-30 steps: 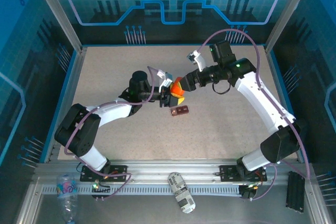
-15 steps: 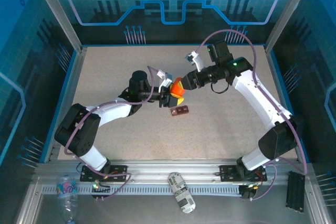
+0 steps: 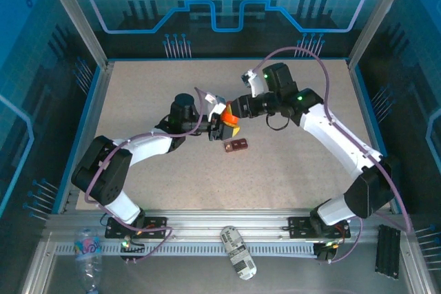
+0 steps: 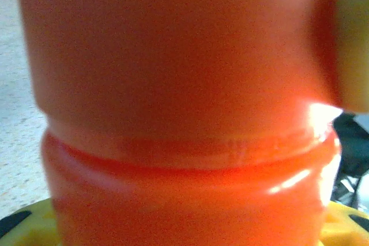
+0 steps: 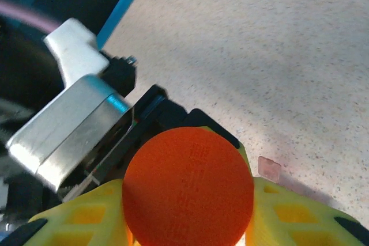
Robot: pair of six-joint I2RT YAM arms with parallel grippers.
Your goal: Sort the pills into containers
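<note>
The orange bottle (image 3: 231, 118), judged light, rigid and smooth, is held just beyond the containers (image 3: 236, 144) on the surface (image 3: 151, 94), its body pinched by the left tool (image 3: 222, 126) and its cap (image 5: 188, 185), the better purchase for twisting, clamped by the right tool (image 3: 236, 110)

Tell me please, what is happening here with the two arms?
Both arms meet over the middle of the table on one orange bottle. The left jaws grip its body, and the right jaws are closed around its cap, probably to open it. The small dark red-brown box with three wells lies on the table just beside them, toward the near edge. Whether it holds any pills is too small to tell.
</note>
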